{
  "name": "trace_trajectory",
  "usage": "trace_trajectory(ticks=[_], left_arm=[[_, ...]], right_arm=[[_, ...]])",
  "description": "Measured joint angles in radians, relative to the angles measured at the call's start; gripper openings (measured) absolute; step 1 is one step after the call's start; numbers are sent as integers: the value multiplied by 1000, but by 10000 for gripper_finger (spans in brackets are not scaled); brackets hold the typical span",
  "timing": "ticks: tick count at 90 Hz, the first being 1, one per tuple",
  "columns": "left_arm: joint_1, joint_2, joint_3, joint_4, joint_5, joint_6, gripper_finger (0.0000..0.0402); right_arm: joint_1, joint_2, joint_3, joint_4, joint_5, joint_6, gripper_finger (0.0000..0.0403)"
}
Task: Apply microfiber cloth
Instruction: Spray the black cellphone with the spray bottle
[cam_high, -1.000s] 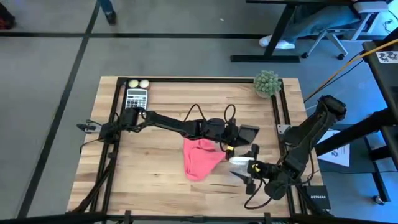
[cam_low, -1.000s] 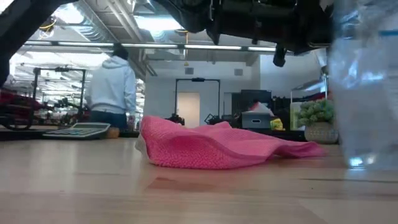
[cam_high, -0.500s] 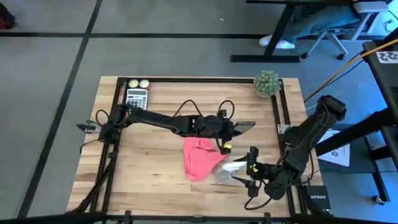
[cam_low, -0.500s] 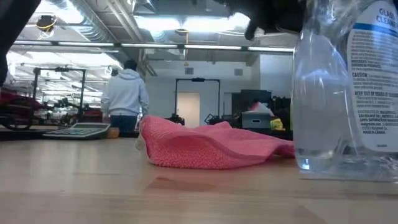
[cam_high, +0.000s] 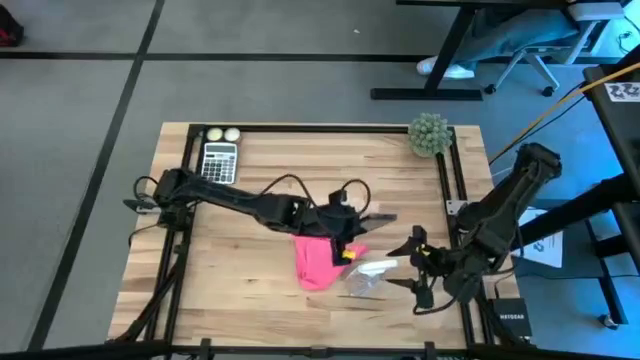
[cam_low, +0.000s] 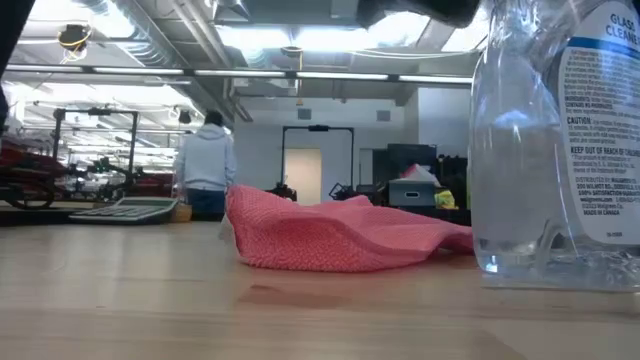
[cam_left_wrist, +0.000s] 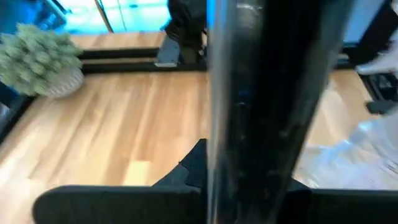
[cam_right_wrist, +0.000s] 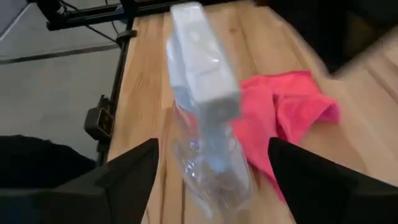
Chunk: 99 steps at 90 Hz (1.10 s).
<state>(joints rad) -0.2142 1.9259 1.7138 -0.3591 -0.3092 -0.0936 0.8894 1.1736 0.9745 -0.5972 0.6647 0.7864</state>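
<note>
The right tool (cam_right_wrist: 211, 171), fingers apart, has backed off the clear plastic spray bottle (cam_high: 366, 276) now standing on the wooden tabletop (cam_high: 250, 270), while the left tool (cam_high: 345, 222), grip unclear, is raised above the bright pink crumpled microfiber cloth (cam_high: 316, 256), suggesting wiping comes next.

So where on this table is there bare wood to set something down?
Bare: between the calculator and the plant, and the near left corner beside the pink cloth. Crowded: around the cloth, the spray bottle and both grippers.

Both robot arms are dark, made of thick black tube links, with thin black cables looping along them above the pale wooden table (cam_high: 250, 270).
</note>
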Motion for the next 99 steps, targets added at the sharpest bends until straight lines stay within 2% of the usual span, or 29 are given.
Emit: trace_trajectory(ticks=[11, 31, 60, 99], left_arm=[[-36, 0, -4, -32, -12, -61, 21], [-92, -2, -5, -40, -35, -160, 21], [-125, 28, -6, 10, -35, -218, 21], [-126, 55, -6, 49, -32, -239, 21]], right_arm=[[0, -6, 0, 2, 27, 5, 289], [0, -8, 0, -18, 140, 6, 289], [-1, -14, 0, -103, 276, 19, 289], [-102, -14, 2, -133, 328, -21, 289]])
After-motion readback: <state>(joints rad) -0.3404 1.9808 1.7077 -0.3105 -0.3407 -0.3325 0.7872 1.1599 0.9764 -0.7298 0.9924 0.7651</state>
